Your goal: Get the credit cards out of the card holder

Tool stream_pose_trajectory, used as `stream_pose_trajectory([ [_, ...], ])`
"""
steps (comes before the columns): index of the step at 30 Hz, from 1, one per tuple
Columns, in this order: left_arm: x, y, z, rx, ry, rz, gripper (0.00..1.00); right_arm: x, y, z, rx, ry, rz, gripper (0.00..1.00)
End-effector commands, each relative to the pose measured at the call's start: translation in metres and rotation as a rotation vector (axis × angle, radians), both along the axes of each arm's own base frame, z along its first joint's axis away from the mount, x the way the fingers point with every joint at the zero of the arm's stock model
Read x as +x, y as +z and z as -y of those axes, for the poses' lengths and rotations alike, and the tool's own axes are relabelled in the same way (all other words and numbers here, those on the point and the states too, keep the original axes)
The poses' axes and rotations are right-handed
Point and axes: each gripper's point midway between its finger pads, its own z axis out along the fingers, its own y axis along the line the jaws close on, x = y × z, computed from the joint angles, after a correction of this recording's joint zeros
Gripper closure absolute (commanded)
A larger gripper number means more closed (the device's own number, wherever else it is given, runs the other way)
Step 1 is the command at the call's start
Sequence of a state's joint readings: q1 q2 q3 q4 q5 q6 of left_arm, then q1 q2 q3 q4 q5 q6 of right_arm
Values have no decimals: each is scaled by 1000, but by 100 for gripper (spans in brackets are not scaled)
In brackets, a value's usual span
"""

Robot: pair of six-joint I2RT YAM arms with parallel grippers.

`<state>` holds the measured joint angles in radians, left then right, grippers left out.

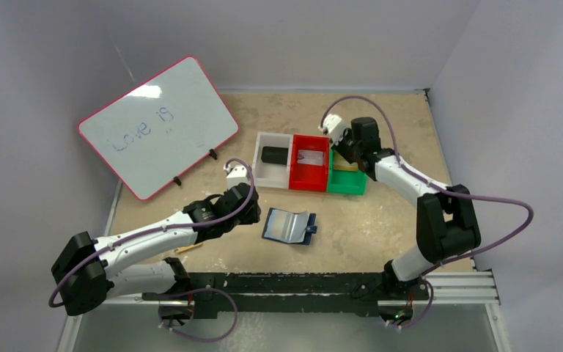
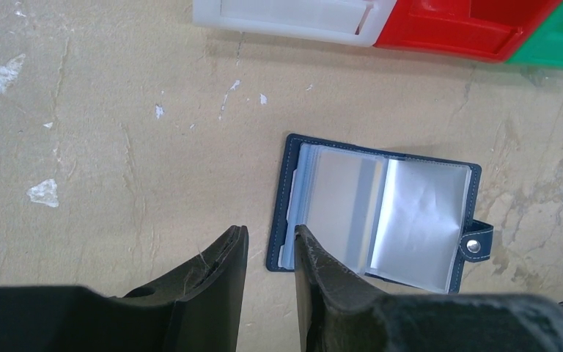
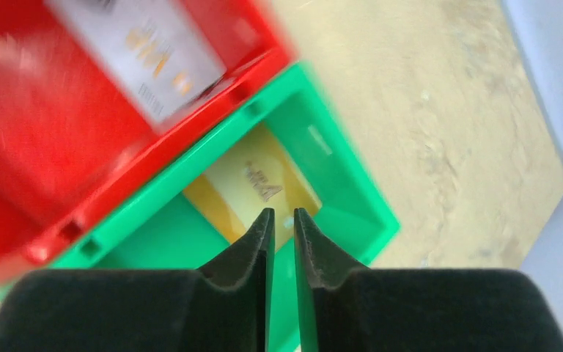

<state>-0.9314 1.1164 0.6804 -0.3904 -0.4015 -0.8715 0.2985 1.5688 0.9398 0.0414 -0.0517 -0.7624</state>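
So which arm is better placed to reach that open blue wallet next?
The left, probably. The left claw hovers empty right beside the open wallet; the right claw is far off above the green bin, where a yellow card lies.

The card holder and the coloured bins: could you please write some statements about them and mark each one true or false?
1. The card holder lies open on the table. True.
2. A yellow card lies in the green bin. True.
3. The red bin is empty. False: a white card lies in it.
4. The left gripper holds a card. False: there is nothing between its fingers.
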Motion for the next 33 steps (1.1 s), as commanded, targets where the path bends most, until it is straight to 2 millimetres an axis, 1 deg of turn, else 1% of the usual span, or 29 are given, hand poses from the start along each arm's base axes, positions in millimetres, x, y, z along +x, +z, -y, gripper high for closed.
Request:
stream_pose_trajectory([
  [1, 7, 7, -4, -8, 38, 36, 71, 29, 88, 0, 502, -535, 78, 85],
  [3, 8, 9, -5, -9, 49, 43, 71, 16, 69, -2, 580, -705, -70, 87],
  [5, 10, 9, -7, -3, 62, 48, 71, 1, 51, -12, 657, -779, -184, 98],
  [6, 11, 10, -9, 1, 71, 50, 71, -3, 47, -12, 692, -816, -189, 100],
  [8, 12, 11, -10, 6, 79, 54, 71, -12, 37, -15, 758, -856, -211, 100],
  [11, 13, 14, -13, 17, 90, 60, 71, -20, 26, -12, 791, -922, -227, 100],
  [13, 13, 14, -14, 18, 96, 63, 71, -20, 19, -16, 789, -926, -254, 100],
  [18, 14, 14, -12, 15, 100, 56, 71, -21, -7, -3, 700, -1006, -265, 100],
  [22, 14, 15, -12, -2, 108, 58, 71, -24, -26, -5, 662, -1007, -304, 100],
  [28, 14, 16, -14, 11, 110, 59, 71, -21, -46, -6, 615, -1008, -324, 100],
  [31, 15, 18, -15, 13, 115, 64, 71, -15, -54, -3, 598, -1017, -303, 100],
  [33, 15, 20, -16, 12, 120, 67, 71, -10, -56, -2, 589, -1025, -293, 100],
])
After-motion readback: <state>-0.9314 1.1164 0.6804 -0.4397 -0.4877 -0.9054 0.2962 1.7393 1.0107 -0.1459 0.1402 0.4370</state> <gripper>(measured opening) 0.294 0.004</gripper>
